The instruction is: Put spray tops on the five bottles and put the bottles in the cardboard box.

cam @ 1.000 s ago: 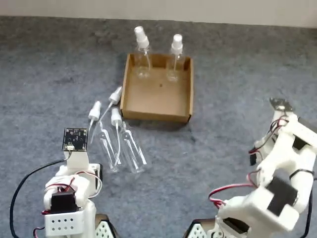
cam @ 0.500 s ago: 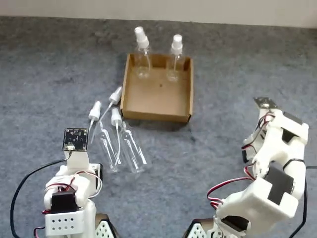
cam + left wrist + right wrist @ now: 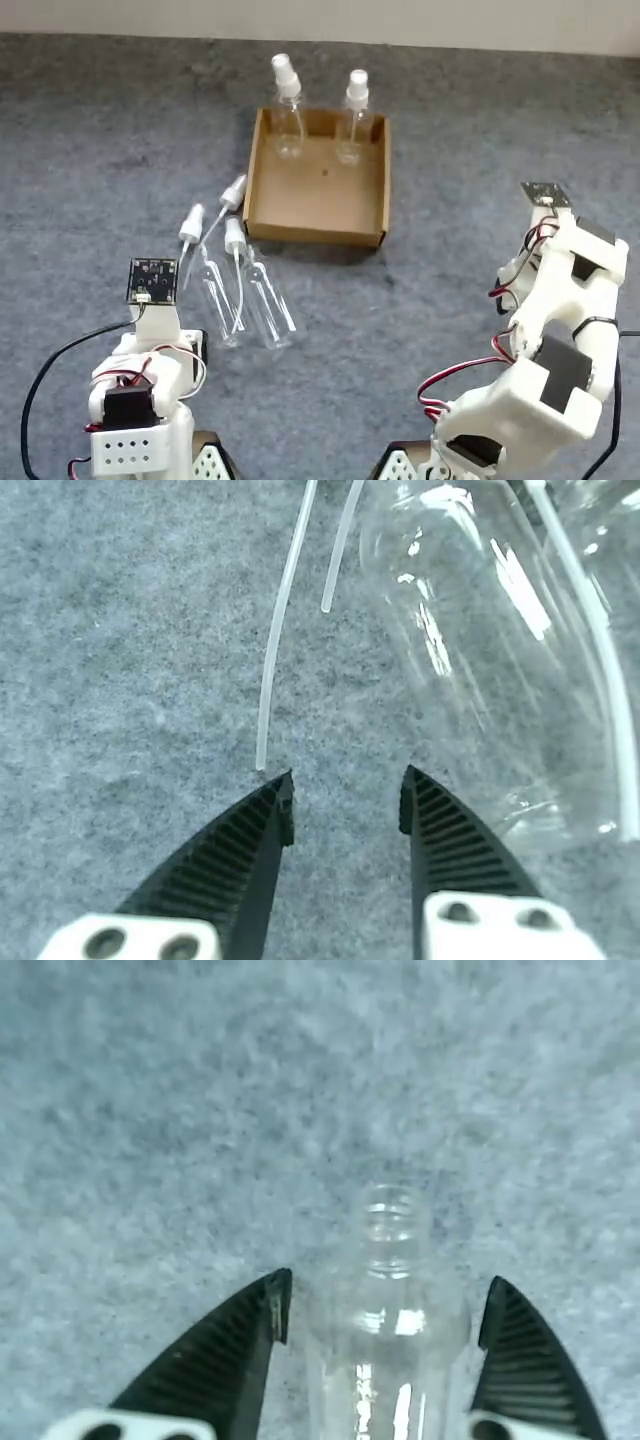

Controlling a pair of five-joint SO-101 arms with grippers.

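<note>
Straddling an uncapped bottle (image 3: 395,1330), the right fingers (image 3: 235,1345) stand wide apart, with a strip of grey surface (image 3: 150,1110) showing on each side of the clear body, so they grip nothing yet. The bottle's long axis runs straight out from between them, with its bare threaded neck pointing away from the wrist. Closing across the body looks like all the grasp needs. The left fingers (image 3: 250,845) are parted more narrowly and hold nothing, their tips low over the surface. The end of a thin dip tube (image 3: 275,660) sits just beside one tip, and a clear bottle (image 3: 480,650) lies alongside the other. From above, three loose spray tops (image 3: 190,222) and two lying bottles (image 3: 268,300) cluster just ahead of the left arm (image 3: 140,390), between it and the cardboard box (image 3: 315,236), so that arm is the nearer to the tops. Two capped bottles (image 3: 287,110) stand at the box's far wall.
</note>
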